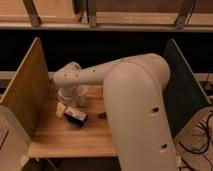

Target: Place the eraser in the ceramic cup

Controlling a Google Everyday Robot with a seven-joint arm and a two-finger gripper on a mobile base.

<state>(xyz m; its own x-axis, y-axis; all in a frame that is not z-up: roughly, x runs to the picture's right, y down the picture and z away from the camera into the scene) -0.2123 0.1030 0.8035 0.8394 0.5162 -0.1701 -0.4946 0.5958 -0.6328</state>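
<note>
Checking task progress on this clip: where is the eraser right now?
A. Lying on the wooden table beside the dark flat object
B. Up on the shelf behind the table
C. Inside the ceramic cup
A: the eraser lies on the wooden table next to the dark flat object, in front of the ceramic cup, with the gripper hanging beside the cup.

The eraser (60,109) is lying left of a box (76,116) on the table (60,140). Behind them, the gripper (66,97) is hanging beside the cup (81,95).
</note>
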